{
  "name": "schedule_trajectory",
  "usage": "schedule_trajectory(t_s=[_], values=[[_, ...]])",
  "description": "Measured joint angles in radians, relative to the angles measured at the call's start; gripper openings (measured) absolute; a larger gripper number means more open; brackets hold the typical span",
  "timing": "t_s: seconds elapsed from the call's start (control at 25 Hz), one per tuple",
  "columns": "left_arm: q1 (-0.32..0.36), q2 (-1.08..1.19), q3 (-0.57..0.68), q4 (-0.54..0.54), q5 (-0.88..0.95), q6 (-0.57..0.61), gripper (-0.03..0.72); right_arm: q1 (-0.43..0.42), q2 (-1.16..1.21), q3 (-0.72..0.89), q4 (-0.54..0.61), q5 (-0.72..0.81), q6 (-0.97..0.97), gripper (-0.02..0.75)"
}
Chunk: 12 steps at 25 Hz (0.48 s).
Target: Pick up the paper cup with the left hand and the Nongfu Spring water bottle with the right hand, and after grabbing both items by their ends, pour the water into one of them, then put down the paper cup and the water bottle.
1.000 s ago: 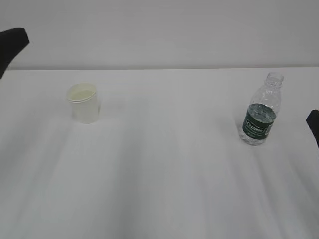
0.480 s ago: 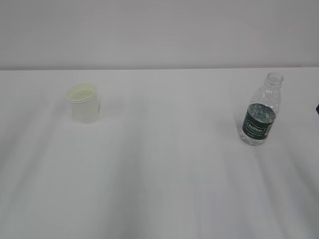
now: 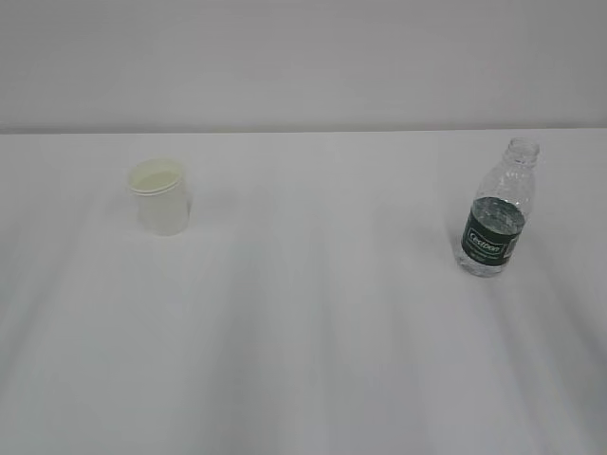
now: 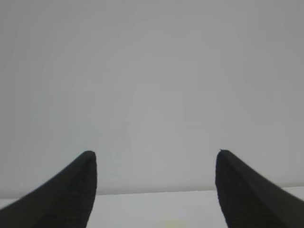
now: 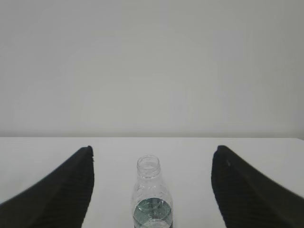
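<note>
The paper cup (image 3: pixel 159 196) stands upright on the left of the white table. Upright at the right is the C'estbon water bottle (image 3: pixel 495 218), uncapped, with water (image 3: pixel 499 214) about level with the top of its green label. Neither arm shows in the exterior view. In the right wrist view the bottle (image 5: pixel 151 197) stands centred ahead of my right gripper (image 5: pixel 154 148), which is open with nothing between its fingers. My left gripper (image 4: pixel 155 152) is open and empty, facing the wall; only a faint pale patch shows at the bottom edge, too little to tell as the cup.
The white table (image 3: pixel 313 341) stretches wide between cup and bottle. Its far edge (image 3: pixel 303 132) meets a plain grey wall. Nothing else stands on it.
Black arm parts that showed at the left and right edges of the exterior view one second ago have left the frame. Cup and bottle have not moved.
</note>
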Motion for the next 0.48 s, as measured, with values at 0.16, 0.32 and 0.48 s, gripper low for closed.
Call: schedule_trajectory(t_s=[0.16,0.32,0.48], values=[[0.000,-0.100,0.001,-0.024,0.116,0.000,0.553,0.000,-0.091,-0.037,-0.001,0.120,0.000,0.575],[0.000,-0.210,0.001,-0.069,0.178,-0.002,0.529,0.000,-0.192,-0.043,-0.001,0.204,0.000,0.575],[0.000,-0.322,0.001,-0.095,0.303,-0.002,0.517,0.000,-0.297,-0.043,-0.001,0.323,0.000,0.575]])
